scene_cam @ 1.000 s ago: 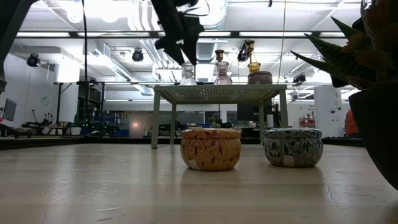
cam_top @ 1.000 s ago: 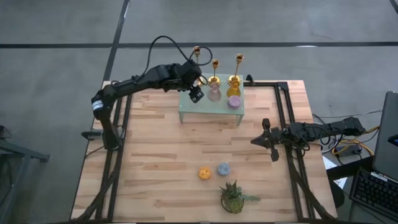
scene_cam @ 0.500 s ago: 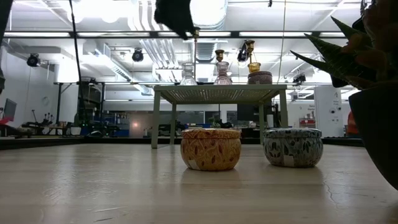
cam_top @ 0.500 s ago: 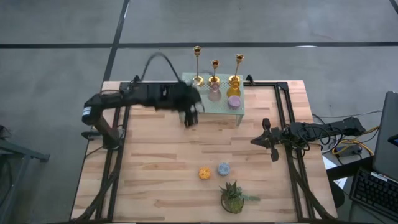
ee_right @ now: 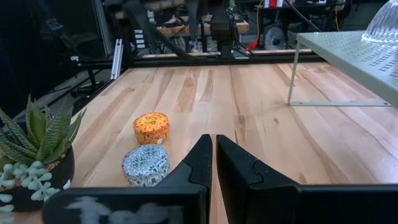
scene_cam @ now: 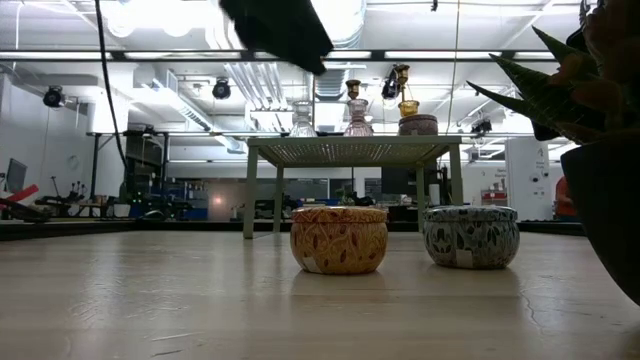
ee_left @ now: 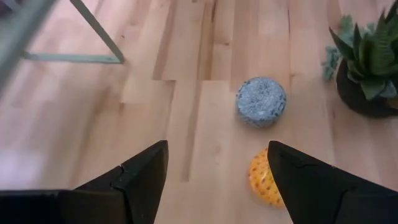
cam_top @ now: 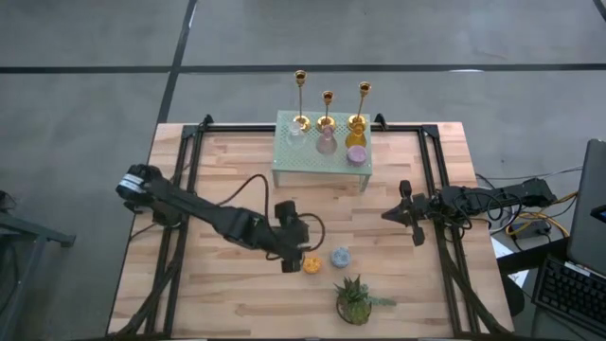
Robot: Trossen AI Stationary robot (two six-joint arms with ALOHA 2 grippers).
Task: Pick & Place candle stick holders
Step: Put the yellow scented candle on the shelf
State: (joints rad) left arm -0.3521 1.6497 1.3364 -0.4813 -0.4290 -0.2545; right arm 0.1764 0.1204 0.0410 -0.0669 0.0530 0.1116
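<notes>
Left gripper (cam_top: 290, 258) hangs open, an orange puck (cam_top: 311, 264) just beside it; right gripper (cam_top: 401, 214) waits closed.

Grey floor (cam_top: 85, 57), bright ceiling lights (scene_cam: 150, 25).

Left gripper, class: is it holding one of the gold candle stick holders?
No. The left gripper is open and empty above the orange puck.

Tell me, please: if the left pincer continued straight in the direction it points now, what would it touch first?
Probably the orange candle tin. The left pincer is open and empty, and the tin lies close ahead, near one finger. The blue tin sits farther on. Depth is unclear, so the pincer might pass just beside the orange tin.
</notes>
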